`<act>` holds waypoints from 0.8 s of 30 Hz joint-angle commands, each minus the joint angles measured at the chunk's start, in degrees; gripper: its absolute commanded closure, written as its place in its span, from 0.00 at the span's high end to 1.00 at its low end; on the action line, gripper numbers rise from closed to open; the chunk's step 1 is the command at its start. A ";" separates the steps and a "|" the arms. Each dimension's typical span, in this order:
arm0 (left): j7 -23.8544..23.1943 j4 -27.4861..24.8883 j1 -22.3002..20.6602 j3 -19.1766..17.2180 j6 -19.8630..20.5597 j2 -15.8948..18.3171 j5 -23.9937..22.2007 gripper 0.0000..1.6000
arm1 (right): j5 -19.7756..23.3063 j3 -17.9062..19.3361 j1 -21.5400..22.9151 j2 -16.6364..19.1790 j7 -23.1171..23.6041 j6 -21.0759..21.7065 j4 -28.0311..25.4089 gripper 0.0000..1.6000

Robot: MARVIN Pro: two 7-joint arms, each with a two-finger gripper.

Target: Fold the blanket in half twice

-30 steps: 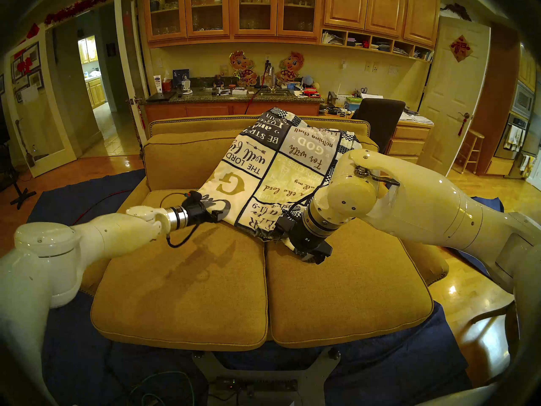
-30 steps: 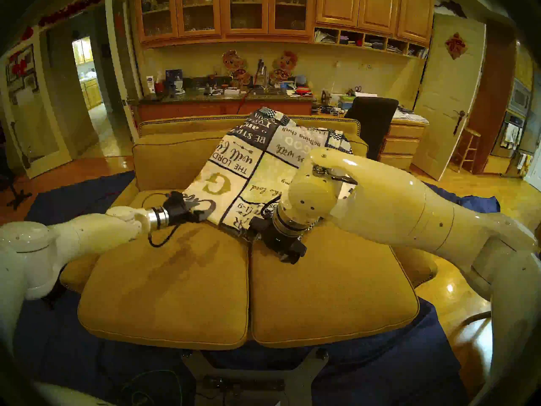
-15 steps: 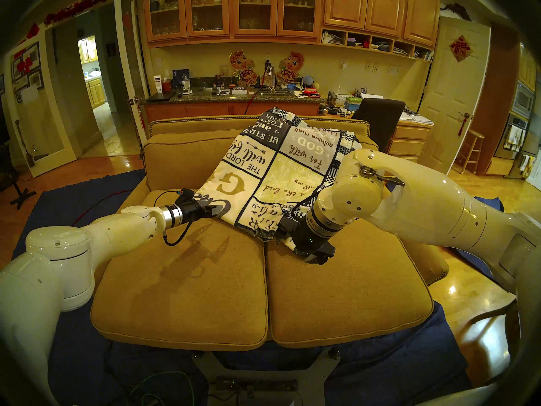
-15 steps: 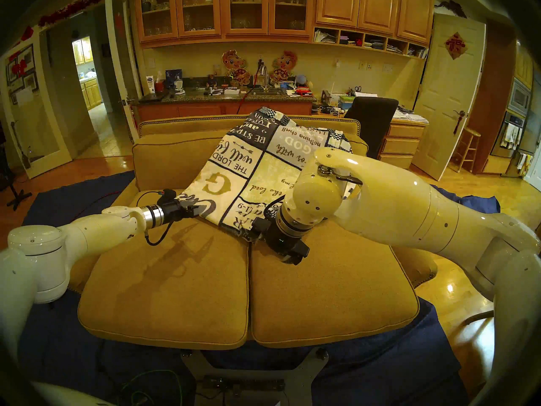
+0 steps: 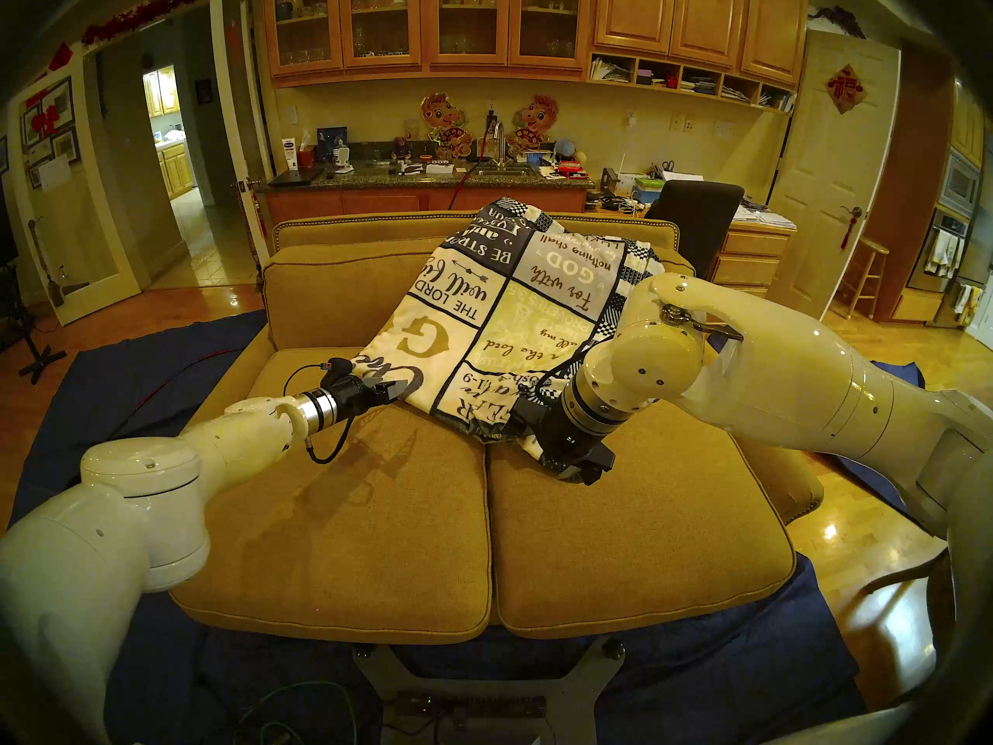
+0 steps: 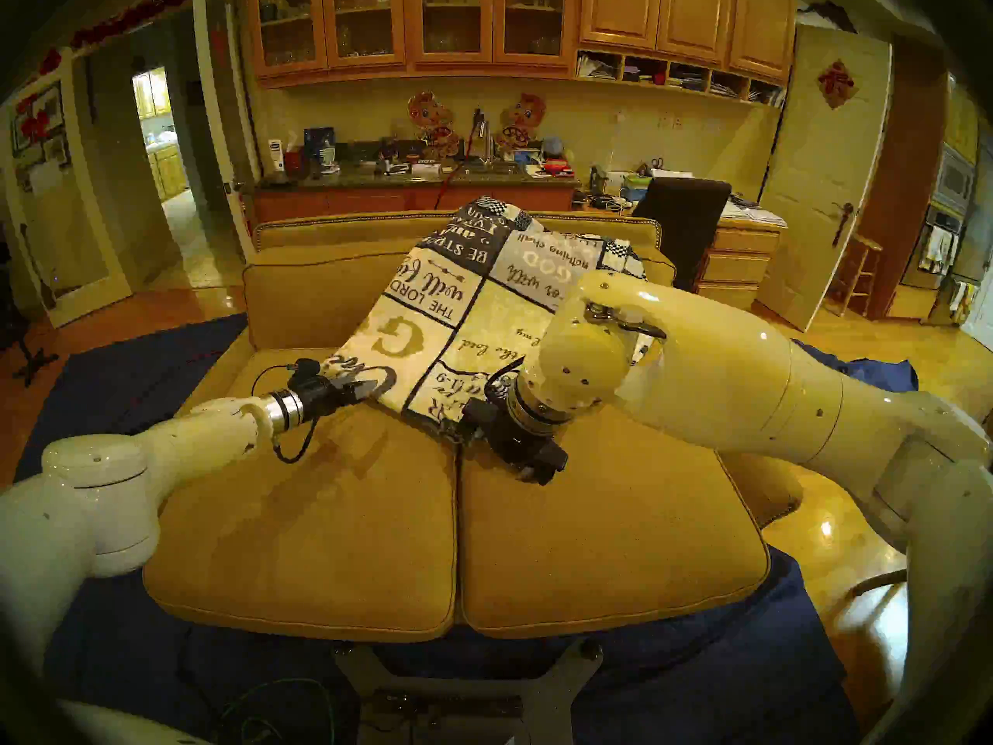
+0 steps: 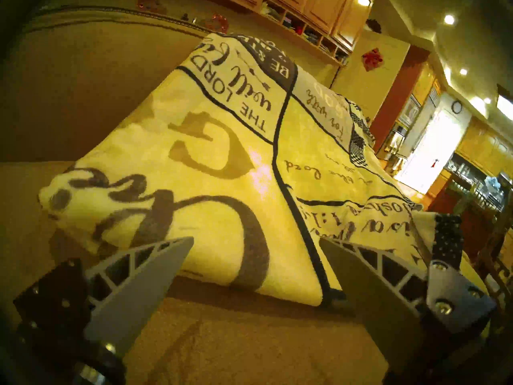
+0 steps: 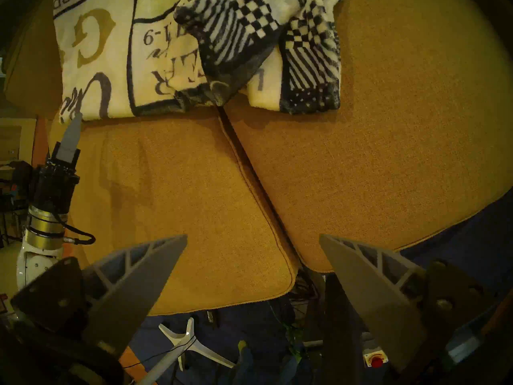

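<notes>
— While the blanket [image 5: 499, 319] drapes the sofa [image 5: 344, 513] backrest, which pincer is nearer it?
— My left pincer [image 5: 395, 392], jaws apart, empty, at its near-left corner; my right pincer [image 5: 583, 472] hangs open, just off its front edge.

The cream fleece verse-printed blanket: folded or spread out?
Folded: the cream fleece verse-printed blanket shows doubled checkered corners layered at its near edge.

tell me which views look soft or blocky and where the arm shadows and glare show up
Head stereo left: sharp, yellow cast; left arm's shadow falls on the sofa's left seat cushion, glare on the wood floor. Head stereo right: blocky, lettering on the blanket smeared. Left wrist: soft, ceiling lights blown out. Right wrist: dim, the open right gripper crisp.
</notes>
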 commanded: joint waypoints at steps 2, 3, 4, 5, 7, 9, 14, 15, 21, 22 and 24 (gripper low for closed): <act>0.61 2.48 -1.23 -1.40 1.75 -3.17 -1.36 1.00 | -0.12 0.58 0.62 0.38 0.09 -0.07 -0.12 1.00; 0.61 2.48 -1.23 -1.40 1.75 -3.17 -1.36 1.00 | -0.12 0.58 0.62 0.38 0.09 -0.07 -0.12 1.00; 0.84 2.70 -1.09 -1.83 2.01 -3.49 -1.79 1.00 | -0.11 0.58 0.64 0.40 0.10 -0.06 -0.12 1.00; 1.11 2.95 -0.84 -2.23 2.42 -4.02 -2.08 1.00 | -0.11 0.60 0.68 0.47 0.11 -0.01 -0.10 1.00; 2.03 3.38 -0.87 -2.03 2.70 -4.62 -1.78 1.00 | -0.09 0.65 0.73 0.58 0.14 0.04 -0.09 1.00; 2.31 3.57 -0.86 -2.21 2.90 -4.85 -1.87 1.00 | -0.07 0.69 0.76 0.65 0.18 0.06 -0.07 1.00; 3.96 4.08 -1.08 -2.68 3.99 -5.77 -2.13 1.00 | -0.02 0.85 0.86 0.96 0.30 0.10 -0.06 1.00; 4.15 4.11 -1.11 -2.76 4.11 -5.90 -2.17 1.00 | -0.02 0.85 0.88 0.99 0.31 0.11 -0.07 1.00; 5.15 4.35 -1.18 -3.42 5.03 -6.58 -2.51 1.00 | -0.04 0.82 0.95 1.13 0.38 0.23 -0.09 1.00; 5.69 4.47 -1.28 -3.52 5.38 -6.85 -2.53 1.00 | -0.05 0.81 0.96 1.15 0.40 0.25 -0.09 1.00; 5.98 4.43 -1.43 -3.86 5.77 -7.21 -2.73 1.00 | -0.05 0.79 0.97 1.17 0.44 0.27 -0.09 1.00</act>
